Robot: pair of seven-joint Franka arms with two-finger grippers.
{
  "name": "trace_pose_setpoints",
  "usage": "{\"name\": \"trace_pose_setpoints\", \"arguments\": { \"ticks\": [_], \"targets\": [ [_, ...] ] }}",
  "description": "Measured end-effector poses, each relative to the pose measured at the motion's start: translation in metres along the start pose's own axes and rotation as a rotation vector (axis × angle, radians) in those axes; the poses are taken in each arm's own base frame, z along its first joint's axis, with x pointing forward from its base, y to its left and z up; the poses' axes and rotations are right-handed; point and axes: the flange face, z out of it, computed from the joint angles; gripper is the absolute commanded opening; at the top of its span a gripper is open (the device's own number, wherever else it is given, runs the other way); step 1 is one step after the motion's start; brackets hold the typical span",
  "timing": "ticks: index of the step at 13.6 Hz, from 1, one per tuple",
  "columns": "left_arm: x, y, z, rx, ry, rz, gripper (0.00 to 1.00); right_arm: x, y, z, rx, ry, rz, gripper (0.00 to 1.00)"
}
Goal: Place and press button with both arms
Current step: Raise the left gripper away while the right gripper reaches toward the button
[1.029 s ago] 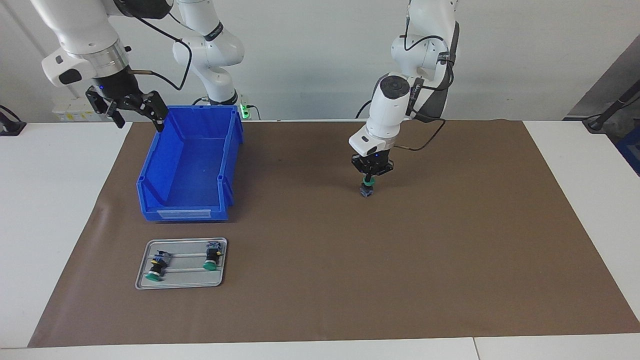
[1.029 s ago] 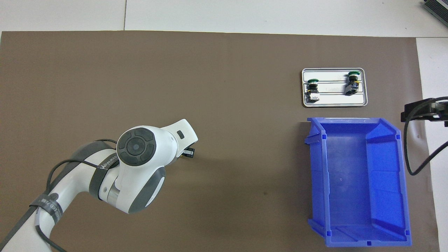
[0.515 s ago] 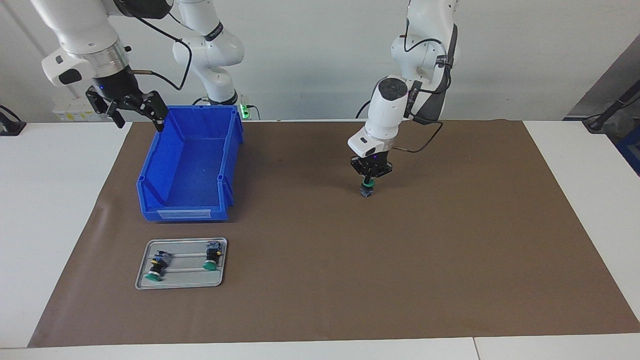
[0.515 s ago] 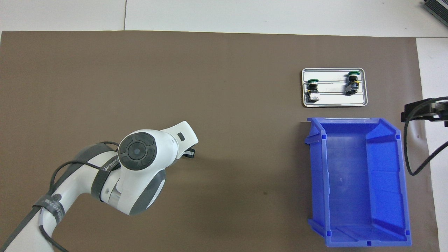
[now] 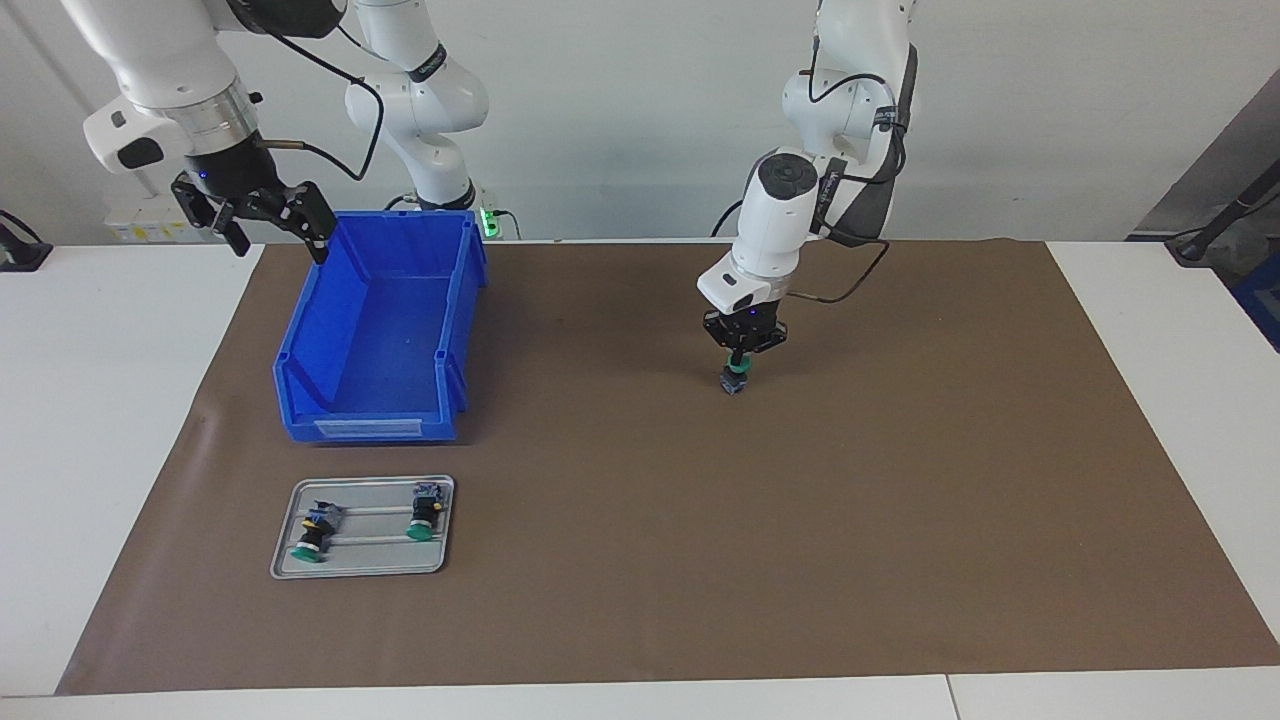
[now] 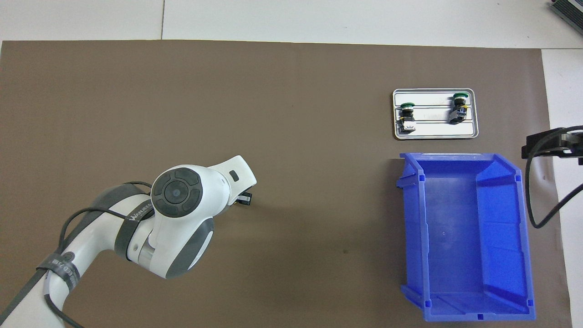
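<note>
button: upright on brown mat mid-desk, likely light, rigid, tippy; grip black body under green cap | left end effector: fingertips together on cap | right end effector: spread, empty, waiting beside blue bin

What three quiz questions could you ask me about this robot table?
1. True or false: the blue bin has buttons inside.
2. How many buttons lie on the metal tray?
3. Which is over the green button standing on the brown mat: A) left gripper, B) right gripper?

Key: 1 false, it looks empty. 2 two. 3 A; its fingers are shut, tip on the cap; the right gripper waits open by the bin.
</note>
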Motion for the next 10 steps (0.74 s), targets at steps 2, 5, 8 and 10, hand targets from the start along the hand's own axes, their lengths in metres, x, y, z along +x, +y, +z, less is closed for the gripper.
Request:
{"name": "trace_pose_setpoints", "arguments": {
  "ticks": [2,5,8,10],
  "targets": [
    [0.009,-0.011,-0.019,0.012,-0.011,-0.003,0.80,0.000,0.000,0.000,0.000,0.000,0.000,1.00],
    [0.018,-0.047,-0.039,0.022,-0.005,0.021,1.00,0.000,-0.001,0.000,0.000,0.000,-0.002,1.00],
    [0.019,-0.102,-0.044,0.034,-0.044,-0.011,1.00,-0.001,-0.014,0.003,0.006,0.005,-0.034,1.00],
    [0.021,-0.141,-0.053,0.037,-0.038,-0.062,1.00,0.000,-0.036,0.010,0.016,0.029,-0.073,1.00]
  ]
}}
